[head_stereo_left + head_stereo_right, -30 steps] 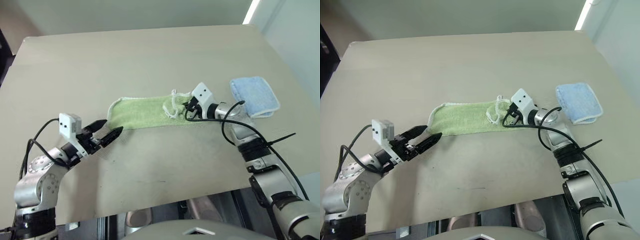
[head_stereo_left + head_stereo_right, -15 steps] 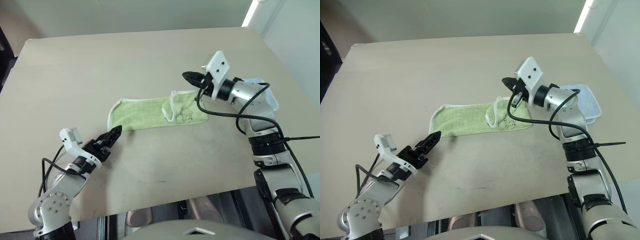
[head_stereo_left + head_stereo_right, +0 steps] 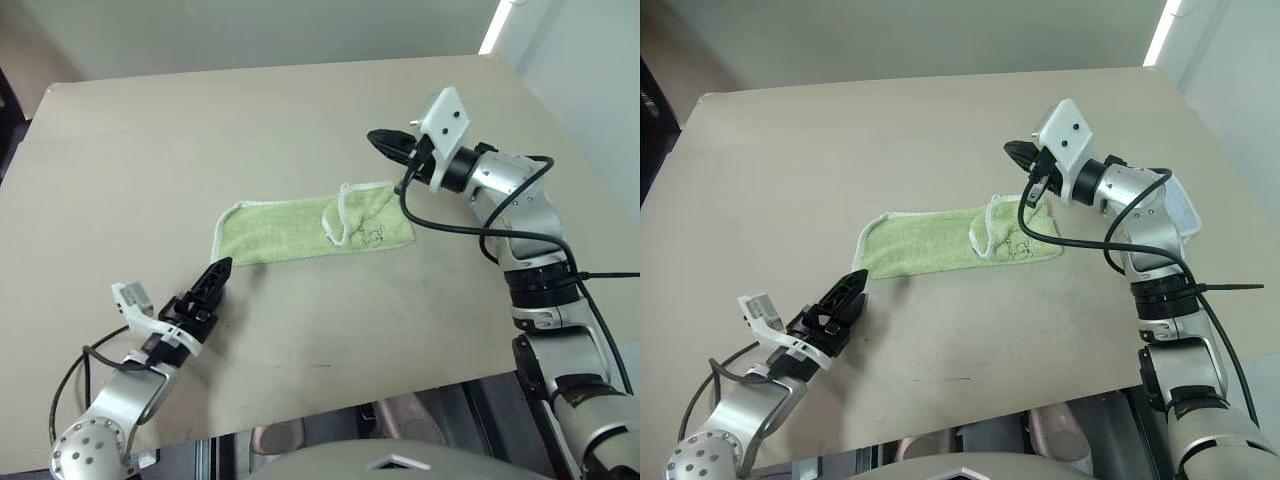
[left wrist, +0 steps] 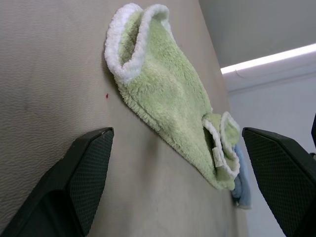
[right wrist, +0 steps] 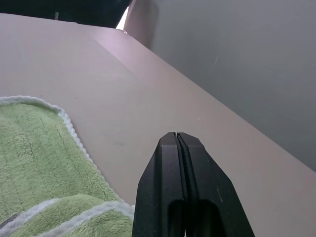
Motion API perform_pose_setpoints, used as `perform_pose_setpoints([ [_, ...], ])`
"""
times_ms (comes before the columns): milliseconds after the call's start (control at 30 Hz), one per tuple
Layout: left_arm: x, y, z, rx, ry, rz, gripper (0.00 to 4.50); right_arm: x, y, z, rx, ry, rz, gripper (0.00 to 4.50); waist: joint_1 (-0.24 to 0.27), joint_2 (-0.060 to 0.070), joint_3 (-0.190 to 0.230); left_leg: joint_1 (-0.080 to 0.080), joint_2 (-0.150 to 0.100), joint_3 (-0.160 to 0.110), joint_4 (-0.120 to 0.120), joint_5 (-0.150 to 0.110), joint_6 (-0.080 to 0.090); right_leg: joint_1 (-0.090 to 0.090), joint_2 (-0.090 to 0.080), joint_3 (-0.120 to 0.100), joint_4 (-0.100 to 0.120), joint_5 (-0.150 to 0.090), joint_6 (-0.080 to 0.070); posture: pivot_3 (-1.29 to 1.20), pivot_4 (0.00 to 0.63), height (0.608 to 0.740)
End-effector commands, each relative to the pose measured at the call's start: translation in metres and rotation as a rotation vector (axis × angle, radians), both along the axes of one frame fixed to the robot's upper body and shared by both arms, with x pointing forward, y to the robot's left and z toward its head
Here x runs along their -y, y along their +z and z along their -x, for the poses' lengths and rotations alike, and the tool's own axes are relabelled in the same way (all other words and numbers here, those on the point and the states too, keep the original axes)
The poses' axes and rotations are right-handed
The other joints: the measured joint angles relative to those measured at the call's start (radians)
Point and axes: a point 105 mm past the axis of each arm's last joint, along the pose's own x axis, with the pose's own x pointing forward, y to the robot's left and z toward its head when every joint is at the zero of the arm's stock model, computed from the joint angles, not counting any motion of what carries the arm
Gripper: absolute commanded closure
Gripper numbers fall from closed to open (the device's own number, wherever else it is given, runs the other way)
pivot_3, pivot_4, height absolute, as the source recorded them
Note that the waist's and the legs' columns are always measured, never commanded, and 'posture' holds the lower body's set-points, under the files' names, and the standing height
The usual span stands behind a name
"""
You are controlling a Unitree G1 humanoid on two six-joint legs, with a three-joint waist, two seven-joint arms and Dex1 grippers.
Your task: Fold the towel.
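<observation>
Table (image 3: 150,140): tan top. Towel (image 3: 300,228): light green, folded strip, frame centre. Right gripper (image 3: 380,141): upper right, raised above towel's right end, fingers pressed together, empty. Left gripper (image 3: 215,275): lower left, just off towel's left end, fingers spread, empty.

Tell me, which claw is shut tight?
The right claw, raised above the green towel. Its fingers press together, while the left claw is spread wide.
</observation>
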Motion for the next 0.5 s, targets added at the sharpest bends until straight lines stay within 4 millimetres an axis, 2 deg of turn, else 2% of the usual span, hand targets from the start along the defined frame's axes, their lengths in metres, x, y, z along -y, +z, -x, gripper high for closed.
perform_pose_setpoints([
  [33,0.004,-0.019,-0.006,-0.103,0.027,0.022,0.0,0.0,0.015,0.006,0.066,0.015,-0.017,4.45,0.002,0.002,0.0,0.001,0.0,0.001,0.0,0.0,0.0,0.0,0.0,0.0,0.0,0.0,0.0,0.0,0.15,0.74],
  [133,0.009,-0.019,-0.022,-0.124,0.028,0.034,0.0,-0.001,0.015,0.006,0.066,0.015,-0.021,4.45,0.016,0.006,0.003,0.004,0.0,0.001,0.0,0.0,0.0,0.005,0.0,0.0,0.0,-0.001,0.001,0.0,0.15,0.74],
  [200,0.011,-0.02,-0.032,-0.145,0.027,0.032,0.0,-0.001,0.016,0.006,0.066,0.012,-0.025,4.45,0.025,0.01,0.004,0.009,-0.001,0.001,0.0,0.001,0.001,0.01,0.0,0.0,0.0,-0.005,0.008,0.0,0.15,0.74],
  [267,0.012,-0.019,-0.04,-0.15,0.025,0.026,0.0,0.0,0.016,0.006,0.068,0.008,-0.028,4.45,0.028,0.011,0.005,0.019,-0.003,0.0,0.0,0.002,0.002,0.015,0.001,0.0,0.0,-0.005,0.009,0.0,0.15,0.74],
  [433,0.011,-0.012,-0.061,-0.131,0.028,0.029,0.0,0.0,0.017,0.006,0.073,0.0,-0.029,4.45,0.028,0.012,0.005,0.024,-0.008,-0.005,0.0,-0.01,-0.017,0.021,0.0,0.003,-0.002,-0.006,0.009,0.0,0.15,0.74],
  [500,0.011,-0.012,-0.063,-0.133,0.027,0.03,0.0,0.001,0.017,0.007,0.074,-0.001,-0.029,4.45,0.027,0.012,0.005,0.024,-0.012,-0.011,0.0,-0.011,-0.018,0.021,0.0,0.005,-0.002,-0.006,0.009,0.0,0.15,0.74],
])
